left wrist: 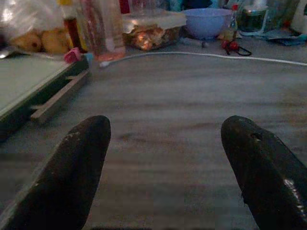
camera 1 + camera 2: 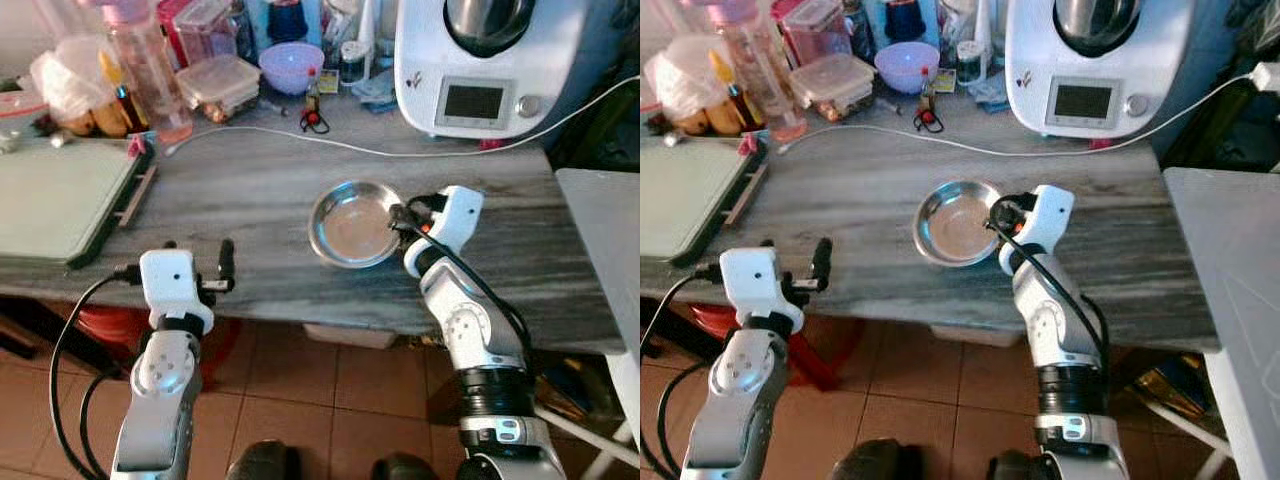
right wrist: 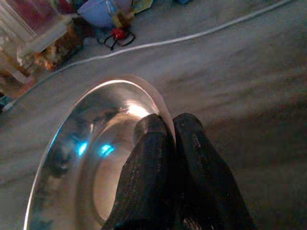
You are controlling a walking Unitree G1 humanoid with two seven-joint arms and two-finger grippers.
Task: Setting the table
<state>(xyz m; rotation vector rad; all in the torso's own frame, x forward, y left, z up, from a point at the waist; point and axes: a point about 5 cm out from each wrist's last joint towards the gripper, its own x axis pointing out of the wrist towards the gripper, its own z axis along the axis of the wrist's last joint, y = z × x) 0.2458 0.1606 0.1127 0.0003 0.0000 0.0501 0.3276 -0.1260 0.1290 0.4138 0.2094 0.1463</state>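
Steel bowl [image 2: 355, 224] sat on the grey surface [image 2: 250, 190] in front of the white kitchen machine [image 2: 490, 62], its right rim pinched by the right end effector [image 3: 169, 129], apparently to lift or slide it; the left end effector [image 1: 165, 158], well left of the bowl, gaped wide and empty.

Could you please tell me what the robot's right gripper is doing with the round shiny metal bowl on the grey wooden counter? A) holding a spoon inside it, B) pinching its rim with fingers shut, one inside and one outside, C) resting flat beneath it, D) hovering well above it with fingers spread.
B: in the right wrist view the right gripper has its black fingers closed over the rim of the round shiny metal bowl, one inside, one outside.
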